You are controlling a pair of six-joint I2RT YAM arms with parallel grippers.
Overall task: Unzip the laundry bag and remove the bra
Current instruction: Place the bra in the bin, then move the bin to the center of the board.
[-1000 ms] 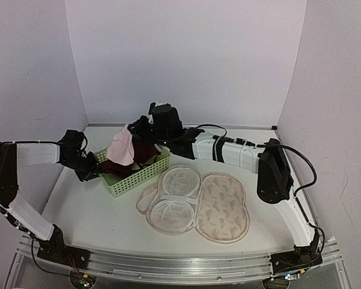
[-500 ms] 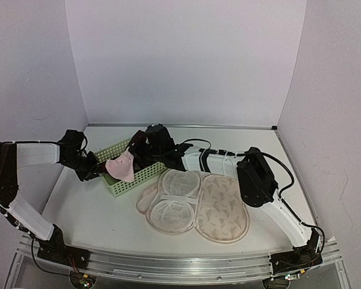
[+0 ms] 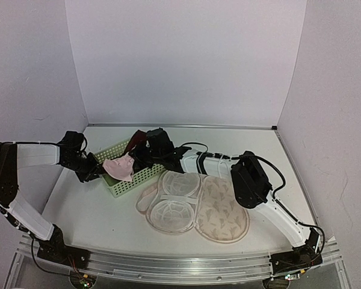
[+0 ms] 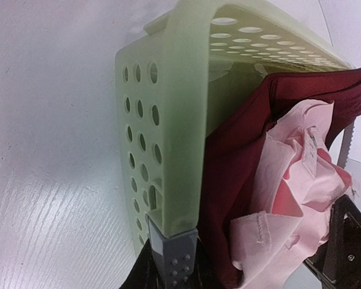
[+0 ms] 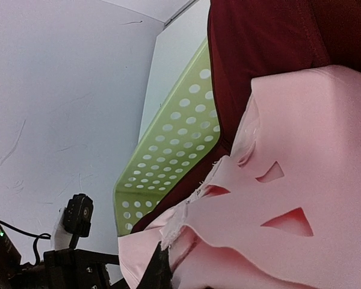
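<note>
top external: laundry bag [image 3: 219, 208] open, long axis near-far; left tool [image 3: 96, 170] clamps basket [image 3: 138, 179], right tool [image 3: 139, 158] opening over basket.

White desk [image 3: 90, 211], matte, faint wood grain visible in the left wrist view. Plain pale lilac-white back wall [image 3: 180, 60], left wall [image 3: 24, 72] and right wall [image 3: 343, 96] box it in on three sides (faint scuff marks on the left one). Aluminium rail [image 3: 180, 268] along the near edge. Soft, even light.
</note>
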